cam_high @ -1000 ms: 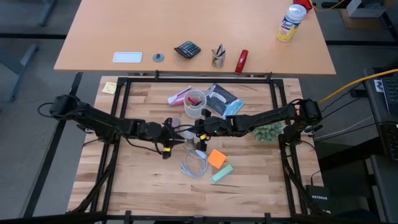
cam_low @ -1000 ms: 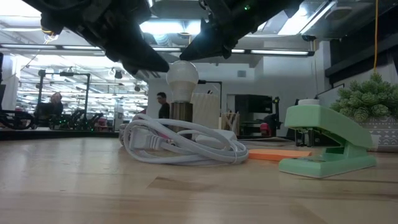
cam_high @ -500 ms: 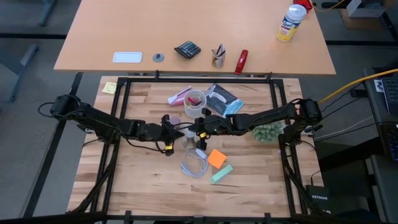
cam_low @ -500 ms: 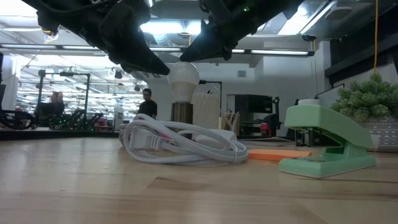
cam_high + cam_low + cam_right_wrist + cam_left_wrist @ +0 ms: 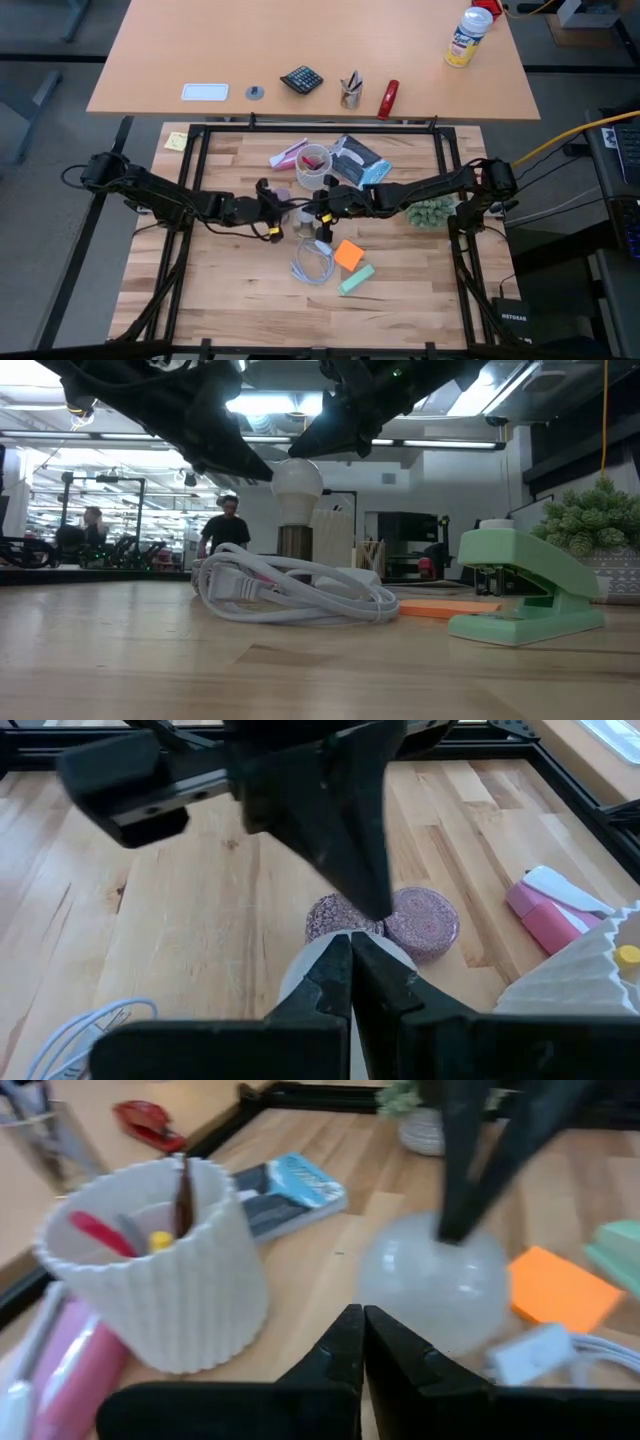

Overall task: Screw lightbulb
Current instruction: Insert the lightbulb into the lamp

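The white lightbulb [image 5: 296, 482] stands upright, its narrow base in a brass socket [image 5: 293, 541] on the table's middle; it also shows in the high view [image 5: 304, 216] and the left wrist view [image 5: 435, 1280]. My left gripper [image 5: 283, 211] is shut at the bulb's left side. My right gripper [image 5: 316, 209] is shut at the bulb's right side and top. In the right wrist view the bulb [image 5: 298, 976] shows only partly behind my shut fingers [image 5: 350, 956]. My left gripper touches the bulb's upper left side [image 5: 272, 474] with the tip of its shut fingers, slanting down from the table's left. The bulb stays upright in the socket. My right gripper touches the bulb's top [image 5: 452, 1240] with the tip of its shut fingers, slanting down from the table's right.
A coiled white cord [image 5: 312, 265] lies just in front of the socket, with orange sticky notes [image 5: 348, 254] and a green stapler [image 5: 356, 279] beside it. A white ribbed cup [image 5: 312, 166] with pens, two purple discs [image 5: 420, 925] and a small plant [image 5: 432, 212] stand behind and right.
My left gripper has shifted a little toward the table's far edge beside the bulb and is now shut. The bulb stays upright in its socket and my right gripper keeps its place.
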You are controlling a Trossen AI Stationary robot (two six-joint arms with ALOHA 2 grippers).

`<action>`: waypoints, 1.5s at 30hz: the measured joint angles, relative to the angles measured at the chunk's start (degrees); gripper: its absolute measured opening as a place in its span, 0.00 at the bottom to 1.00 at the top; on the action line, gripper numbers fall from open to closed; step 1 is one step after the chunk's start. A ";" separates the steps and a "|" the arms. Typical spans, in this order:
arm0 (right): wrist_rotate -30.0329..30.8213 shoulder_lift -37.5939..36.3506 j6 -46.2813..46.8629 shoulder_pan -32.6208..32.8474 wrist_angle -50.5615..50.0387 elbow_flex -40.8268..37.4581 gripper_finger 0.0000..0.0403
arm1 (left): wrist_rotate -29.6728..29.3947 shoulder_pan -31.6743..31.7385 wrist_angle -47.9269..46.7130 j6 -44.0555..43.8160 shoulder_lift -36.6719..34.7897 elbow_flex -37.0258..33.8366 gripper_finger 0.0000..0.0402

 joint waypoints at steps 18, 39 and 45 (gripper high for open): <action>3.93 0.04 0.02 -0.02 -0.01 -0.02 0.02 | 10.79 -3.37 -0.21 -0.21 -2.07 0.02 0.01; 3.10 0.04 0.02 -0.07 -0.11 -0.02 0.02 | 2.14 -3.61 5.66 -1.52 5.20 0.02 0.00; 3.28 0.02 0.02 -0.11 -0.26 -0.02 0.02 | -1.32 -3.61 5.18 -2.73 5.20 0.02 0.00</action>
